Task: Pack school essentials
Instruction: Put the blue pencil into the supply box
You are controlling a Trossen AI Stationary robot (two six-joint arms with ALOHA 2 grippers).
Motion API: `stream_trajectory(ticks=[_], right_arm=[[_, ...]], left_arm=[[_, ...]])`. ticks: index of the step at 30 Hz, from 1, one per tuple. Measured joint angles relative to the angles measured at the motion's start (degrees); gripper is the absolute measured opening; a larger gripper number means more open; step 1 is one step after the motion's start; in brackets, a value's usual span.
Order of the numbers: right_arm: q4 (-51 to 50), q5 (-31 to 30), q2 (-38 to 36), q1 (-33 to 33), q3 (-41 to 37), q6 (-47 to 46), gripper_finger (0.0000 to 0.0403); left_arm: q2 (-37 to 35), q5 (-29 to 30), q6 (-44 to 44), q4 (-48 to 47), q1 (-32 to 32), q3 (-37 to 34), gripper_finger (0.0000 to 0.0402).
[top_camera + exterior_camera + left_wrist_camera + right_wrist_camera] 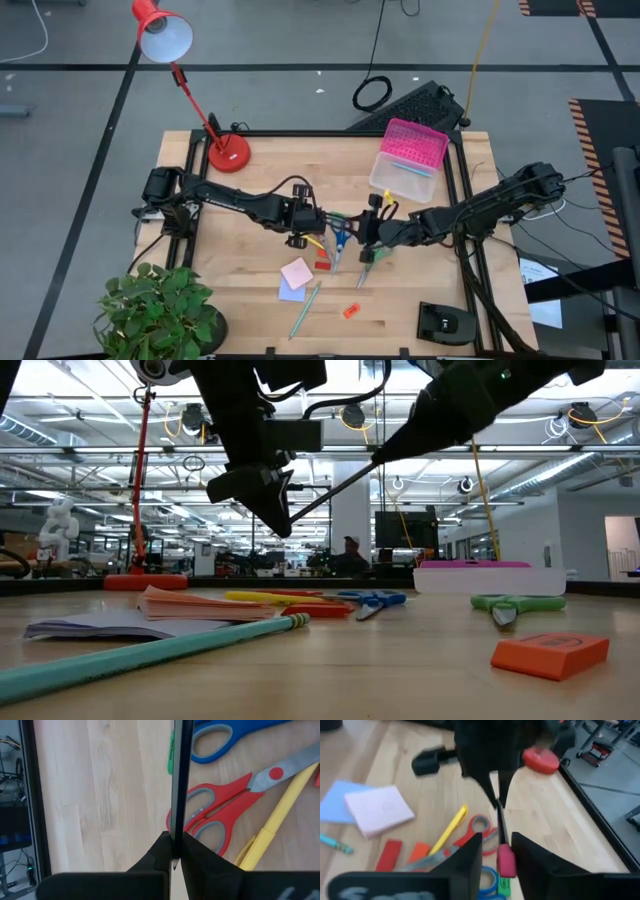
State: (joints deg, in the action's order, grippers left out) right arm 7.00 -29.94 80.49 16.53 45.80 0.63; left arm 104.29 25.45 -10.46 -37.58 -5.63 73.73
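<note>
Right, mid-handover: left gripper (175, 851) pinches a dark pencil (181, 780); right gripper (496, 851), fingers parted, straddles its pink end. Next, right closes, left lets go.

Grey floor (80, 110), red lamp (165, 35), potted plant (160, 310)

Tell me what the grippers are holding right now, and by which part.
The left gripper is shut on the tip end of a thin dark pencil. The right gripper brackets its pink eraser end, fingers apart, above the table.
</note>
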Motion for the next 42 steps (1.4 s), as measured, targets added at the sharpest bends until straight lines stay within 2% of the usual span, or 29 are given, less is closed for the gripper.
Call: stream_trajectory(ticks=[3,6,16,31,42], right_arm=[[-0.32,-0.04,0.0,0.0,0.0,0.59,0.013],[-0.3,-0.04,0.02,0.02,0.0,1.88,0.0134],[0.57,-0.06,0.0,0.0,-0.02,2.05,0.0085],[1.5,-0.05,0.01,0.0,-0.04,1.61,0.0088],[1.39,-0.21,0.02,-0.77,-0.04,-0.17,0.0041]], left_arm=[[0.0,0.02,0.07,0.04,0.03,0.0,0.0024],[0.0,0.02,0.09,0.07,0.02,0.0,0.0024],[0.0,0.0,0.09,0.07,0.02,0.0,0.0025],[-0.04,-0.02,0.24,0.09,0.02,0.0,0.0026],[-0.04,-0.09,0.48,-0.06,-0.07,0.0,0.0026]])
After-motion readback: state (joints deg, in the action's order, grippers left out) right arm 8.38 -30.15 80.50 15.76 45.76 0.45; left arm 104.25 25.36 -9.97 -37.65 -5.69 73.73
